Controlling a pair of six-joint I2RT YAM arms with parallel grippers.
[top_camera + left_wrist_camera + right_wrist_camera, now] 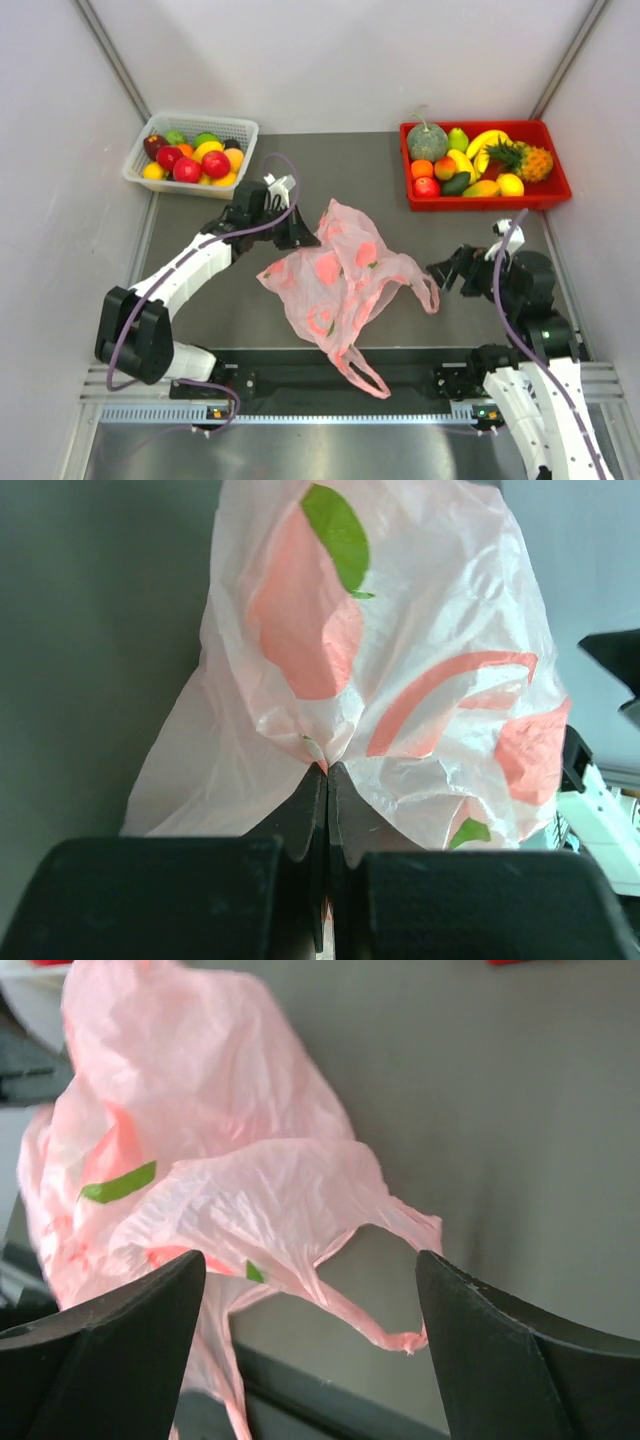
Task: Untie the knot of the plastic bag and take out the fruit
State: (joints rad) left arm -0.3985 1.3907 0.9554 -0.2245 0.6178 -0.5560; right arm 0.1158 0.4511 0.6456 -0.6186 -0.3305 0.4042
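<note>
The pink plastic bag (340,275) hangs bunched from my left gripper over the middle of the table, its two handle loops apart, one toward the right (425,295) and one over the near edge (362,375). No knot shows. My left gripper (300,232) is shut on the bag's far left corner; the wrist view shows the film (380,650) pinched at the fingertips. My right gripper (447,272) is open just right of the bag, its fingers either side of the right handle loop (385,1290) without touching it. No fruit shows inside the bag.
A white basket (190,150) of fruit stands at the back left. A red tray (484,165) with a melon, pineapple, bananas and small fruit stands at the back right. A black rail (330,380) runs along the near edge.
</note>
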